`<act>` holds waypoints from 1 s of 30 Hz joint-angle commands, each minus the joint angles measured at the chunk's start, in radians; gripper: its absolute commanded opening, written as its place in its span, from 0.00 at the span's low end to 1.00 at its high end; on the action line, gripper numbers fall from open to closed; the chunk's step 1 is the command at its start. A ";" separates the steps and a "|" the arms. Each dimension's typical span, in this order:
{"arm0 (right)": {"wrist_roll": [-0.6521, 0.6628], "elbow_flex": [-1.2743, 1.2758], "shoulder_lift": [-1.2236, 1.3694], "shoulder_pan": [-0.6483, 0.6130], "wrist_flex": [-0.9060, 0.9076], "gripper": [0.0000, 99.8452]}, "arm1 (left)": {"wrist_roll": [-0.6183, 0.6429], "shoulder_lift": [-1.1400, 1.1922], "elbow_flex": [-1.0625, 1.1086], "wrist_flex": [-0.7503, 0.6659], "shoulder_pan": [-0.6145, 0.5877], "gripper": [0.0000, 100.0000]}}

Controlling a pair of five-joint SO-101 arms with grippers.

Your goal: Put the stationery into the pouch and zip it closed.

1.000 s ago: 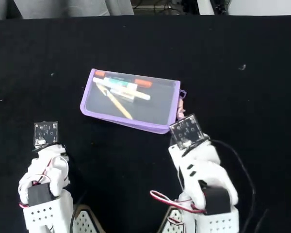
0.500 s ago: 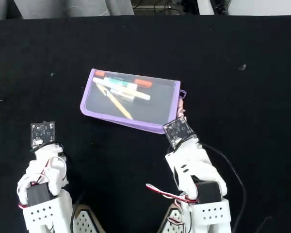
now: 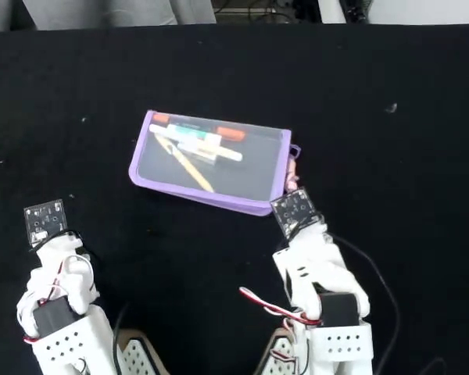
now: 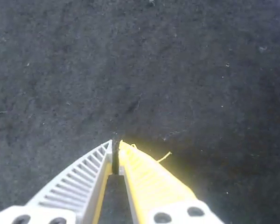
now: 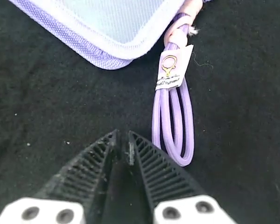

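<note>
A purple pouch (image 3: 207, 162) with a clear front lies flat on the black table, holding pens, markers and a yellow pencil (image 3: 189, 168). Its zip side looks closed. The pouch's corner (image 5: 116, 32) and its purple wrist loop (image 5: 171, 123) with a white tag lie just ahead of my right gripper (image 5: 122, 138), whose black fingers are shut on nothing. The right arm (image 3: 313, 258) stands just below the pouch's right corner. My left gripper (image 4: 115, 150), white and yellow, is shut over bare black cloth. The left arm (image 3: 51, 273) is at the lower left, apart from the pouch.
The black cloth table (image 3: 375, 117) stretches wide around the pouch. Cables (image 3: 379, 258) trail beside the right arm's base. Grey and white items stand past the table's far edge (image 3: 219, 23).
The left arm has drawn back toward the lower left, away from the pouch. The right arm shifted slightly near the pouch's corner. The pouch has not moved.
</note>
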 commanded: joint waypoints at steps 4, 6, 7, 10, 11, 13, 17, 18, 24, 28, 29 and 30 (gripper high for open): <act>0.002 -0.002 -0.076 0.021 0.133 0.02 | 0.003 -0.003 0.024 0.003 -0.008 0.03; 0.002 -0.002 -0.076 0.021 0.123 0.02 | 0.003 -0.005 0.024 0.005 -0.007 0.03; 0.002 -0.002 -0.076 0.021 0.126 0.02 | 0.003 -0.005 0.024 0.005 -0.007 0.03; 0.002 -0.002 -0.076 0.021 0.127 0.02 | 0.003 -0.006 0.024 -0.002 -0.005 0.03; 0.002 -0.002 -0.076 0.021 0.127 0.02 | 0.005 -0.006 0.024 -0.002 0.002 0.03; 0.002 -0.002 -0.076 0.023 0.127 0.02 | 0.005 -0.006 0.024 0.006 0.048 0.03; 0.002 -0.002 -0.076 0.020 0.127 0.02 | 0.002 -0.002 0.024 0.008 0.165 0.03; 0.002 -0.002 -0.076 0.018 0.127 0.02 | -0.002 -0.002 0.024 0.008 0.177 0.03; 0.002 -0.002 -0.076 0.018 0.127 0.02 | -0.002 0.000 0.024 0.008 0.088 0.03; 0.002 -0.002 -0.076 0.018 0.127 0.02 | 0.002 -0.002 0.024 0.008 0.036 0.03; 0.002 -0.002 -0.076 0.018 0.127 0.02 | 0.002 -0.002 0.024 0.008 0.033 0.03; 0.002 -0.002 -0.076 0.018 0.127 0.02 | 0.002 -0.002 0.024 0.008 0.033 0.03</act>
